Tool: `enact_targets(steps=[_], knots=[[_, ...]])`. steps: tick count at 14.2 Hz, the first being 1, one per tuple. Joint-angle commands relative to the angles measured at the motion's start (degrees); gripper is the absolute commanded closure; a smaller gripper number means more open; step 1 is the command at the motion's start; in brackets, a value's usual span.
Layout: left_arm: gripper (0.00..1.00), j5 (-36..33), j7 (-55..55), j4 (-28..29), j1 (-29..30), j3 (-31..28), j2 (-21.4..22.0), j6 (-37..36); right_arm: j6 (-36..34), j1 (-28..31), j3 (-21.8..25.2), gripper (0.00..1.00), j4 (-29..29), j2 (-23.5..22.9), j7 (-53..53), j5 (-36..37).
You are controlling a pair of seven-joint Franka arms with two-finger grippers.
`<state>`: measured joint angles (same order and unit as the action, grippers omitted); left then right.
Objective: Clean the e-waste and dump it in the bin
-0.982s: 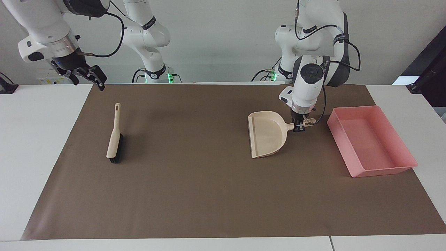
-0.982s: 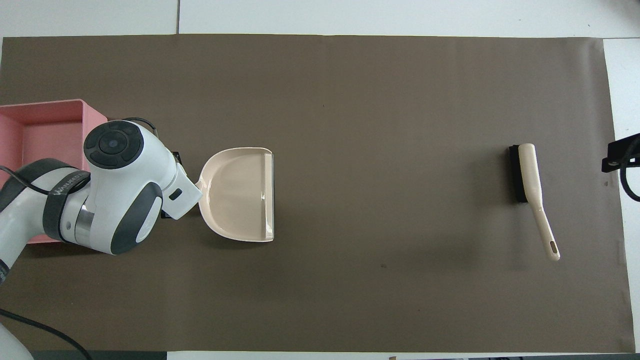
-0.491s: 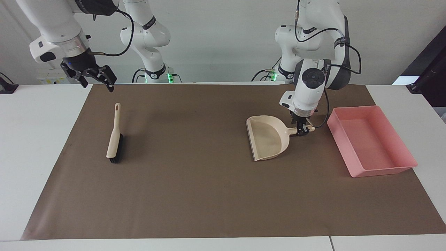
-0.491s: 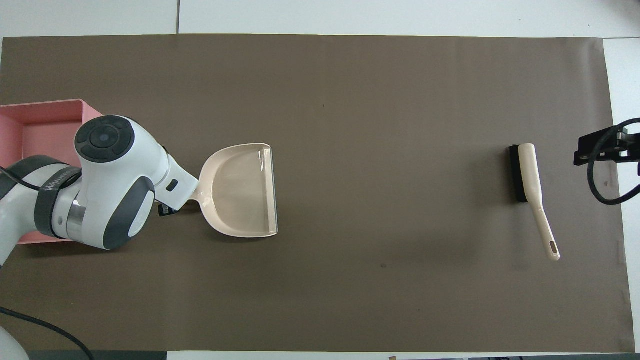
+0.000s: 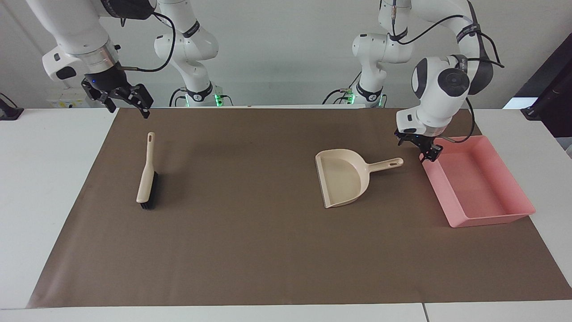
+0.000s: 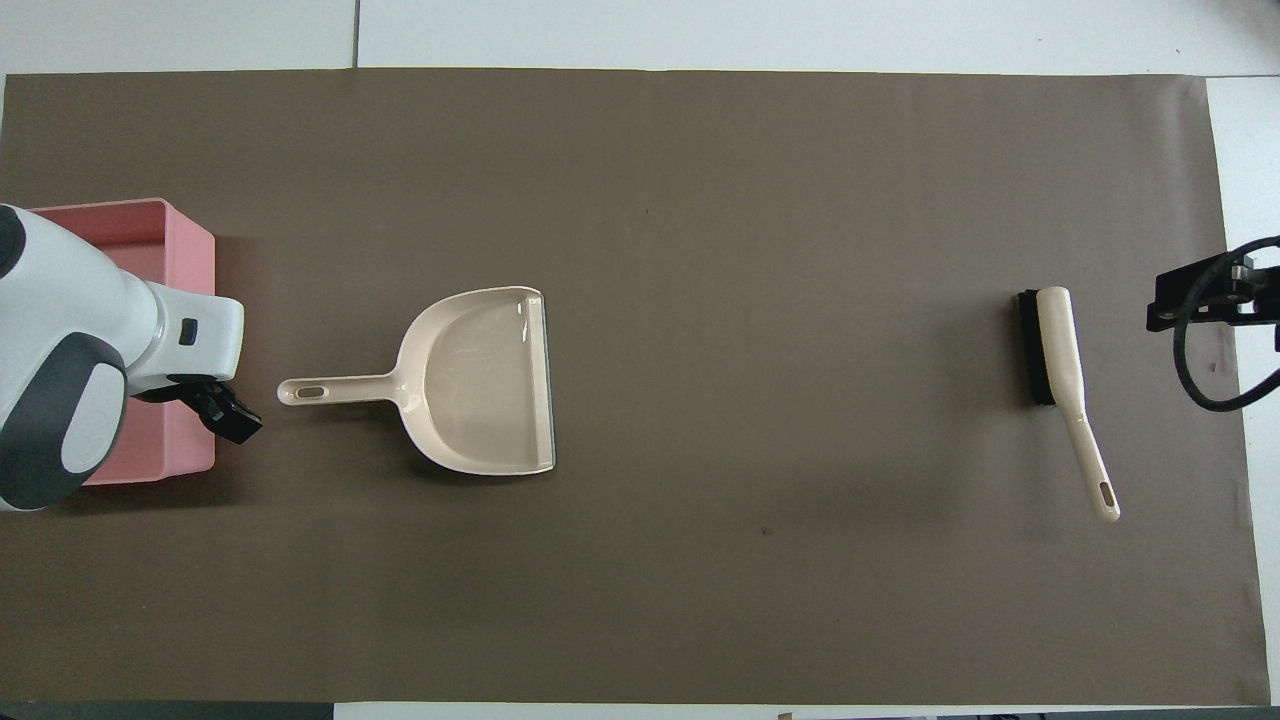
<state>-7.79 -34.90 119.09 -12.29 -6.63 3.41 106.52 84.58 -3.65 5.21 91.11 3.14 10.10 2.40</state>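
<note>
No e-waste shows in either view. The pink bin (image 5: 489,219) stands at the left arm's end of the mat; its floor looks bare. It also shows in the overhead view (image 6: 190,250). My left gripper (image 5: 422,150) is open and empty, raised over the bin's corner nearest the dustpan handle; in the overhead view (image 6: 225,415) it is apart from the handle. My right gripper (image 5: 127,100) is open and empty, raised over the mat's edge at the right arm's end; in the overhead view (image 6: 1200,300) it sits beside the brush.
A beige dustpan (image 5: 342,176) lies flat on the brown mat (image 5: 250,232), its handle (image 6: 330,390) pointing at the bin. A beige hand brush with black bristles (image 5: 146,176) lies at the right arm's end (image 6: 1060,350).
My left gripper let go of the dustpan handle, rose and moved toward the bin. The dustpan now lies flat on the mat. My right gripper drifted a little toward the brush.
</note>
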Motion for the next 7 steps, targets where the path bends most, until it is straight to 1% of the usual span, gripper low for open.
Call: enact_targets(steps=[1,2,4,7], knots=[[0.03,0.67,10.96,-1.65,4.45,0.57,0.28,-1.58,-0.11,0.31,-0.11,0.0,-0.06,0.2,-0.96,-0.12],[0.03,1.46,12.48,-2.27,5.43,0.48,0.28,-1.58,-0.2,0.31,-0.11,0.0,-0.06,0.2,-0.87,-0.12],[0.03,1.99,16.78,-6.12,7.09,0.39,0.28,-2.89,-0.2,0.31,-0.11,0.0,-0.15,0.2,-0.87,-0.12],[0.02,4.71,18.12,-13.42,8.25,0.31,-0.25,-9.73,-0.2,0.31,-0.11,0.0,-0.15,0.2,-0.87,-0.2]])
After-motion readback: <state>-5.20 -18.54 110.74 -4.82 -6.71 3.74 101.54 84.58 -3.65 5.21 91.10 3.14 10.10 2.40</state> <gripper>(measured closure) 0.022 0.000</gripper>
